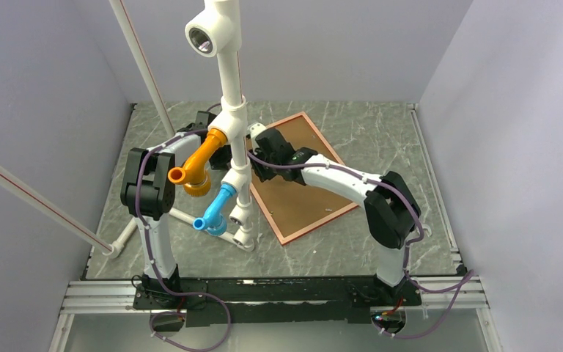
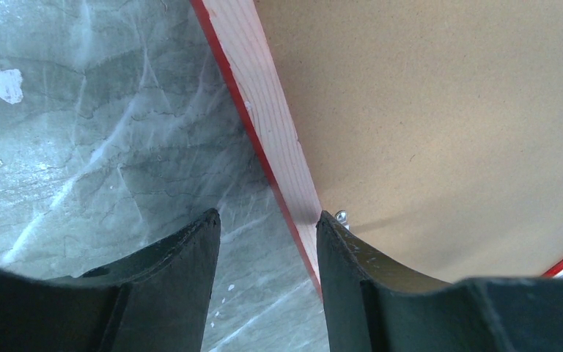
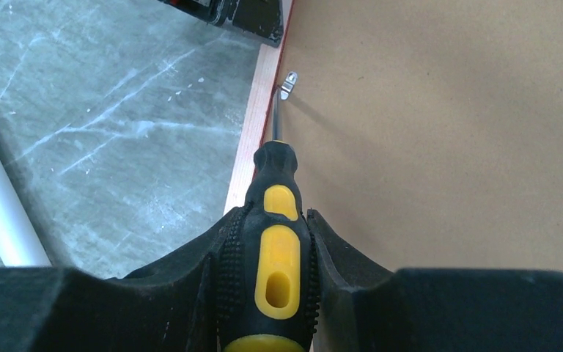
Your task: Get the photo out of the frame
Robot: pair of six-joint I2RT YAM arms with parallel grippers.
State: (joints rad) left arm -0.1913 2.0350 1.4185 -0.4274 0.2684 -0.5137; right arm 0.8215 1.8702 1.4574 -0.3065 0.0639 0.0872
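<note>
The red frame (image 1: 315, 224) lies face down on the table with the brown backing board (image 1: 300, 191) up. The photo is hidden under the board. My right gripper (image 1: 264, 167) is shut on a black-and-yellow screwdriver (image 3: 278, 249). The screwdriver's tip touches a small metal tab (image 3: 288, 83) at the frame's edge (image 3: 253, 132). My left gripper (image 2: 267, 227) is open and straddles the frame's rim (image 2: 264, 110). Its right finger (image 2: 352, 271) is over the board (image 2: 425, 110) beside a metal tab (image 2: 341, 216). In the top view the left gripper (image 1: 222, 156) is largely hidden behind the pipe stand.
A white pipe stand (image 1: 231, 110) with an orange elbow (image 1: 198, 165) and a blue elbow (image 1: 216, 209) rises just left of the frame. One white pipe (image 3: 0, 213) shows at the left of the right wrist view. Grey walls enclose the marbled table (image 1: 381, 132).
</note>
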